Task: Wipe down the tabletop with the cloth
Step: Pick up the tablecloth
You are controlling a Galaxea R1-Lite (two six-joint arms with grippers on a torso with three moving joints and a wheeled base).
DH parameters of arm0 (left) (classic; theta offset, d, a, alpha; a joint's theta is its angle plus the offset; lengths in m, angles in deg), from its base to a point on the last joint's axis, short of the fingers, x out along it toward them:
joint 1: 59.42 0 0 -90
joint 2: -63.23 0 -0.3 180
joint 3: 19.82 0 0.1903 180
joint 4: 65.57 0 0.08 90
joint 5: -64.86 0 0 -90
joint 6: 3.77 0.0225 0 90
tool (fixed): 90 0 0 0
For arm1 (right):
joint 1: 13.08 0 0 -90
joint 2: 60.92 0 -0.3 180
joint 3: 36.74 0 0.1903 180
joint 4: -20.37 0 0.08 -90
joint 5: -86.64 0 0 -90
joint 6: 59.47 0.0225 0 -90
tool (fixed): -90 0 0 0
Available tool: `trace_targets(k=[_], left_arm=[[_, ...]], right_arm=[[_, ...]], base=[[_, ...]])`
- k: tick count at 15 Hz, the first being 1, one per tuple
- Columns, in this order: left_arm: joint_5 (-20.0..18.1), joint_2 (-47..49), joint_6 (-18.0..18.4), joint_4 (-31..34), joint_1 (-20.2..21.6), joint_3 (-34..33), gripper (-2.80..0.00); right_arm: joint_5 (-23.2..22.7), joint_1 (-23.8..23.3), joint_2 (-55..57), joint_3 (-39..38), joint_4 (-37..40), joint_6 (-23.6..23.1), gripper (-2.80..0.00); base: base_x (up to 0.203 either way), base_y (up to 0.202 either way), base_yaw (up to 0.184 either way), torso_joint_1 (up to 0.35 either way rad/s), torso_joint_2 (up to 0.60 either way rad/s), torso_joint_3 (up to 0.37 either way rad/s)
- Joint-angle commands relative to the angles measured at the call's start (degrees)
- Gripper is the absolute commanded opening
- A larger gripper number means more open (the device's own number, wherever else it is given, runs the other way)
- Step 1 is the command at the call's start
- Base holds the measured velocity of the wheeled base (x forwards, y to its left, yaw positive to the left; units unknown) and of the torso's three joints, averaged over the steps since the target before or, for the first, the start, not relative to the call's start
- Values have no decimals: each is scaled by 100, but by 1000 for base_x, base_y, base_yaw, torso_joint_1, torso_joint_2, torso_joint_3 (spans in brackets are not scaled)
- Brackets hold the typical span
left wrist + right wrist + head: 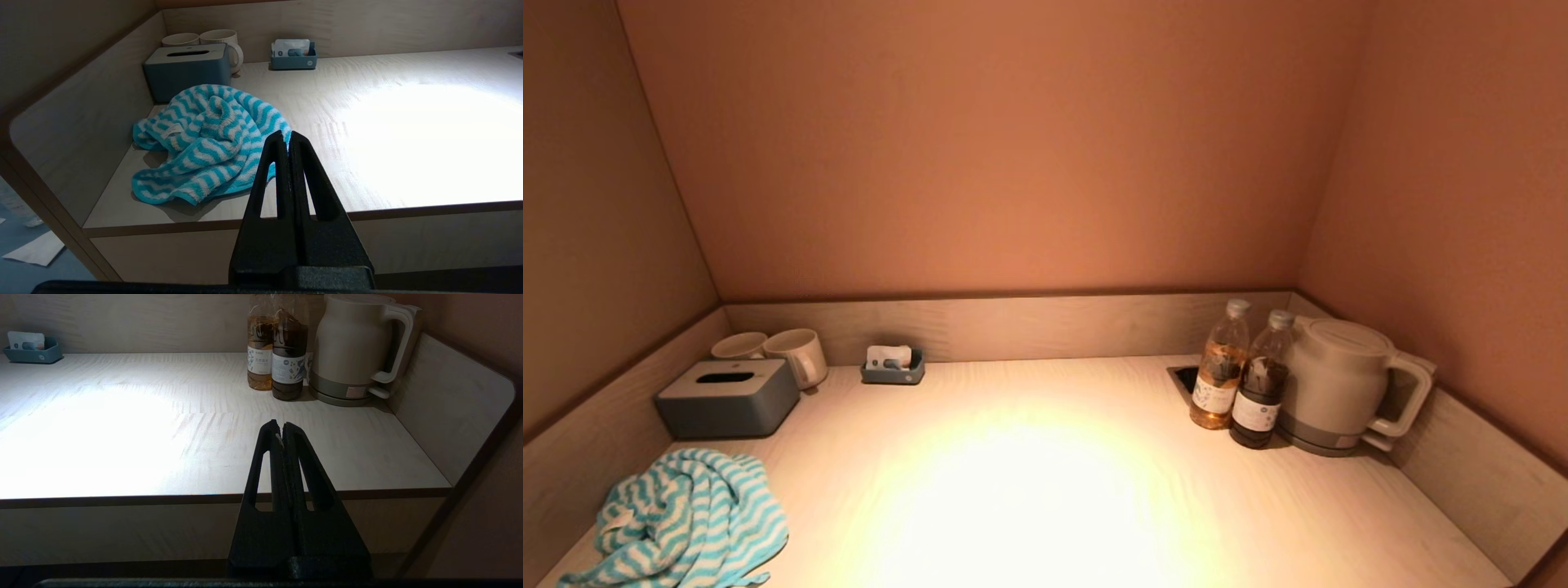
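Observation:
A crumpled blue-and-white striped cloth (pixel 682 518) lies on the light wooden tabletop (pixel 1045 490) at its front left corner; it also shows in the left wrist view (pixel 204 143). My left gripper (pixel 287 136) is shut and empty, held in front of the table's front edge, short of the cloth. My right gripper (pixel 282 426) is shut and empty, also in front of the front edge, on the right side. Neither gripper shows in the head view.
A grey tissue box (pixel 727 398) and two white mugs (pixel 796 355) stand at the back left. A small blue tray (pixel 893 367) sits by the back wall. Two bottles (pixel 1241 376) and a kettle (pixel 1339 384) stand at the back right. Low walls border three sides.

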Motion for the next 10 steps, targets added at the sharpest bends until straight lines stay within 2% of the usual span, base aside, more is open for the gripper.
trace_targets(k=[1, 3, 5, 7, 10], left_arm=[[15, -2, -44, -1, 0, 61, -280], [14, 26, -269, 145, 1, 486, -280], [-11, 402, -524, 629, 0, 1263, -280], [6, 1293, -774, 873, 0, 1571, -280], [47, 3065, -1353, 966, 10, 2025, -280]], right_arm=[[-2, 2, -2, 0, -4, -1, -280], [-2, 2, -2, 0, -6, -1, -280], [-2, 2, -2, 0, -11, -1, -280], [-2, 2, -2, 9, -7, -1, -280], [-2, 2, -2, 0, -11, -1, -280]], base=[[0, 0, 0, 0, 0, 0], [0, 0, 0, 0, 0, 0], [0, 0, 0, 0, 0, 0], [0, 0, 0, 0, 0, 0], [0, 0, 0, 0, 0, 0]])
